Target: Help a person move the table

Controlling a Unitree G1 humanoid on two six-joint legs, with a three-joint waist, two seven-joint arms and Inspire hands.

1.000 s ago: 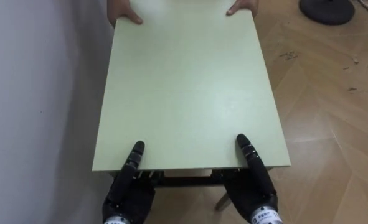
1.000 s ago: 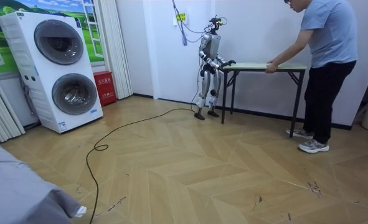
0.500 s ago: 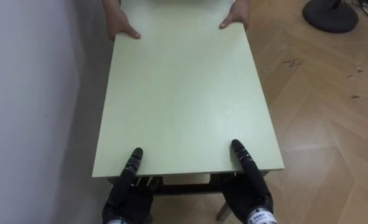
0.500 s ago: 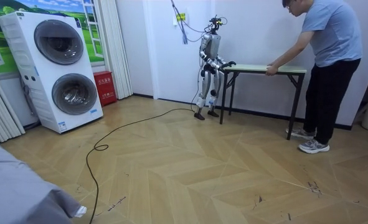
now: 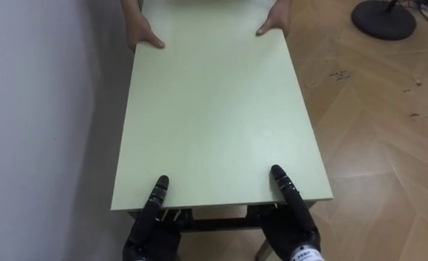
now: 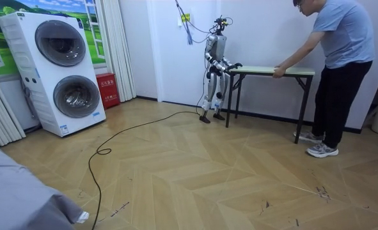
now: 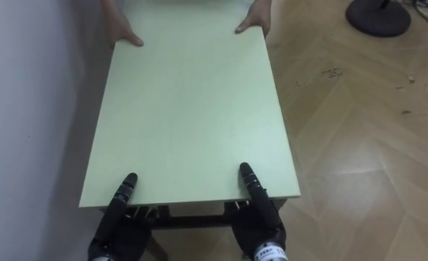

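Nothing here can be read from where I stand. The small red box point(image 6: 105, 90) on the floor beside the tall white stacked washing machines point(image 6: 57, 70) carries pale marks on its front, perhaps characters, too small to make out. The white tag point(image 5: 305, 254) at the robot's right hand point(image 5: 291, 221) bears dark print, equally illegible.

Two stacked washing machines point(image 6: 64, 70) stand beside a red box point(image 6: 107, 89); a round black base point(image 5: 384, 16) rests on the floor point(image 6: 195, 179).
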